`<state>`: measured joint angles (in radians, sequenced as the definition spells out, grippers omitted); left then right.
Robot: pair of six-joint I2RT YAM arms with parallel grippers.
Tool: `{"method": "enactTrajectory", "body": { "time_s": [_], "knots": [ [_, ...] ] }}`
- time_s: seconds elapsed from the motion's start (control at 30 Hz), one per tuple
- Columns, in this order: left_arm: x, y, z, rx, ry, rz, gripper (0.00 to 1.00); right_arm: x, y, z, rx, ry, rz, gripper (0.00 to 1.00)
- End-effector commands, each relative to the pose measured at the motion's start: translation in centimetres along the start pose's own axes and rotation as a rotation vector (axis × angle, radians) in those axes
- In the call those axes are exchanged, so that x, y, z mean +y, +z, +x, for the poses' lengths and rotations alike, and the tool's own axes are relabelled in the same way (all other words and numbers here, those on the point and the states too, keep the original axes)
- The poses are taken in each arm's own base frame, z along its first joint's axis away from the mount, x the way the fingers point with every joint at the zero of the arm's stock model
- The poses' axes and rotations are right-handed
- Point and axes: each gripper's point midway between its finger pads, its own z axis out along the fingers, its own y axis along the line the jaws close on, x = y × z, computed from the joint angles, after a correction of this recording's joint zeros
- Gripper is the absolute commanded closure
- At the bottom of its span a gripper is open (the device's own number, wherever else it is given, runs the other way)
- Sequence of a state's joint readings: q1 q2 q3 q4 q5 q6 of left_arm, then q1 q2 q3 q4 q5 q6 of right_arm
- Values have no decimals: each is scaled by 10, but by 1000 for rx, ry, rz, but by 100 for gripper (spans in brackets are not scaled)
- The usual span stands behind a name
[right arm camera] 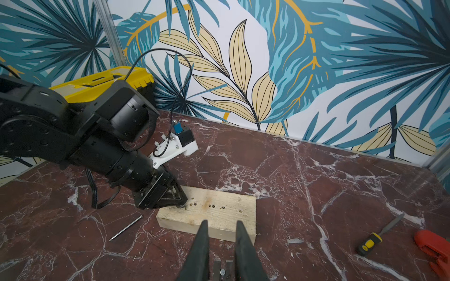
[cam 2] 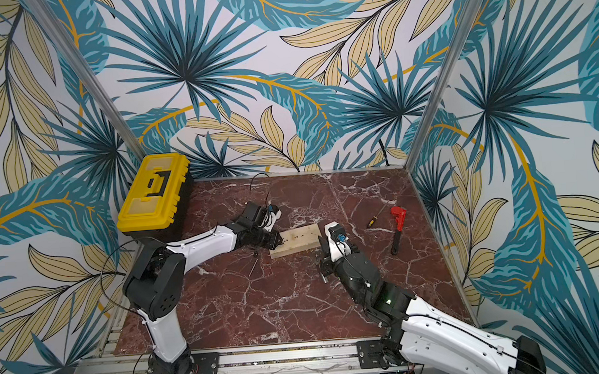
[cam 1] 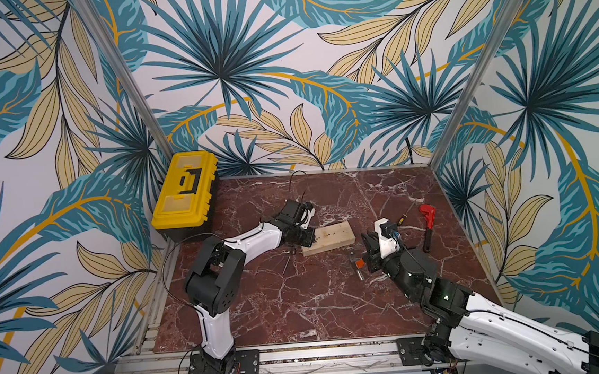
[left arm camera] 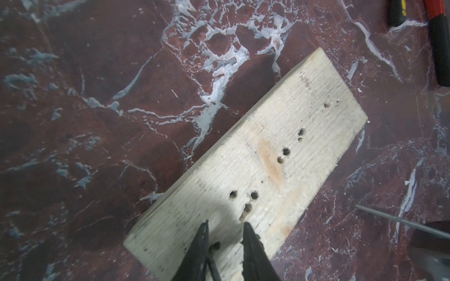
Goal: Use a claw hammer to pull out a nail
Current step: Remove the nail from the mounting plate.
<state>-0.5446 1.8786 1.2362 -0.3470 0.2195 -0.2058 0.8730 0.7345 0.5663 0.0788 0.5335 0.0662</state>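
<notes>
One loose nail [right arm camera: 125, 228] beside wood block [right arm camera: 219, 216] | left claw [left arm camera: 226, 223] on it, grip unclear | right claw [right arm camera: 222, 222] open beside claw hammer [cam 1: 358, 264]

The left arm [cam 1: 254, 238] and right arm [cam 1: 499, 332] are showing white link shells joined by black joint housings. A black cable [right arm camera: 165, 49] is running along each arm. A white bracket [right arm camera: 177, 147] with a blue plug [right arm camera: 178, 127] is carrying each wrist camera [right arm camera: 188, 136]. A green light [cam 1: 446, 297] is glowing on the right arm. Black screw-fixed base plates [cam 1: 252, 360] are anchoring both. The right gripper [right arm camera: 222, 222] is ending in two black tapered fingers [right arm camera: 201, 248].
</notes>
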Motion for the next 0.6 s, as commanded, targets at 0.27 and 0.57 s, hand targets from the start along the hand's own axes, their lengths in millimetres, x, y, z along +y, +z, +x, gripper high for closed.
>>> {"method": "enactTrajectory", "body": {
  "time_s": [0.27, 0.57],
  "knots": [
    [16, -43, 13, 68, 31, -113, 70, -4, -23, -44, -9, 53, -35, 100],
    [-12, -91, -16, -71, 104, -70, 66, 9, -28, -52, 61, 75, -107, 100]
  ]
}}
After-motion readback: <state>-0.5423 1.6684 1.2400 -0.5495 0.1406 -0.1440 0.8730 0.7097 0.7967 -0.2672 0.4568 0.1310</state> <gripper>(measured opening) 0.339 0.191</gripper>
